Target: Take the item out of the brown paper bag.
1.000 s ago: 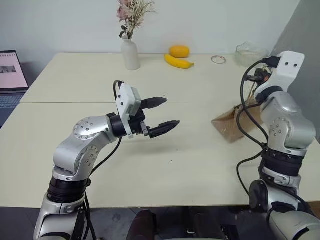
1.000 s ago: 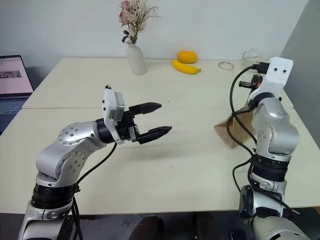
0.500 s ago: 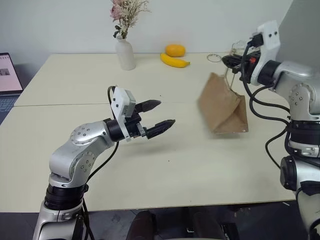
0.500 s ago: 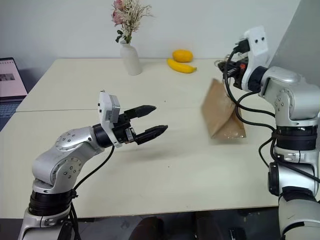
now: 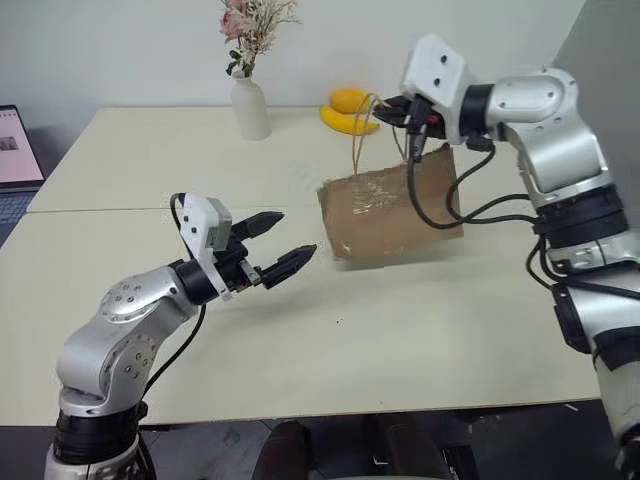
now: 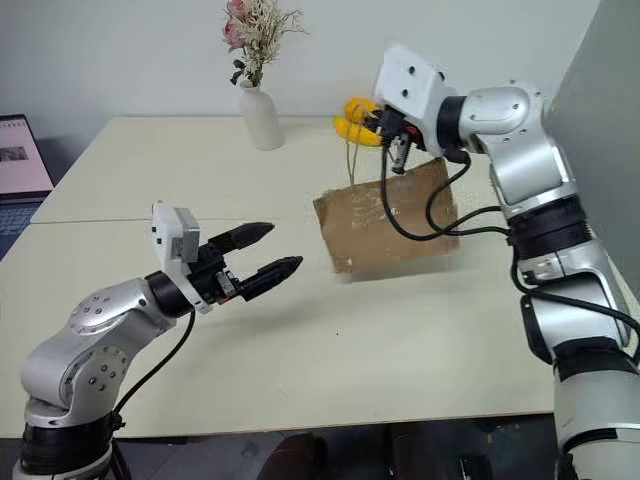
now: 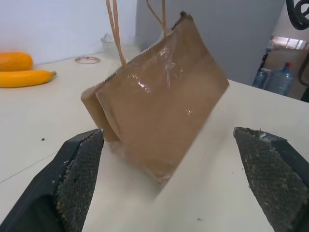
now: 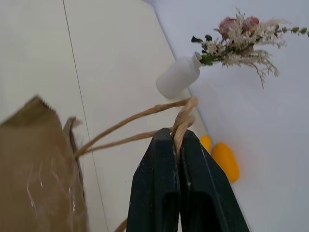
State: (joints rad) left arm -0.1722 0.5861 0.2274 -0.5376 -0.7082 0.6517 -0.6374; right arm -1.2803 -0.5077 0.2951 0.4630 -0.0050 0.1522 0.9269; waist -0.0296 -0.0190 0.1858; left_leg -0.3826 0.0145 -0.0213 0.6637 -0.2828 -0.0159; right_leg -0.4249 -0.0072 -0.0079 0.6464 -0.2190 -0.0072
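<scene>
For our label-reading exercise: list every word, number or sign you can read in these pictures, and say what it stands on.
None can be read.
Laptop screen: a page shows on it, its print too small to read.
Brown paper bag: plain, no print.
White vase: unmarked.

Bare table (image 5: 420, 330) lies between the left gripper (image 5: 282, 244) and the bag (image 5: 390, 212) — nothing blocks that path. Behind the bag stand a vase (image 5: 250, 108), a banana (image 5: 345, 122) and an orange fruit (image 5: 345, 99) — the near side is open.
</scene>
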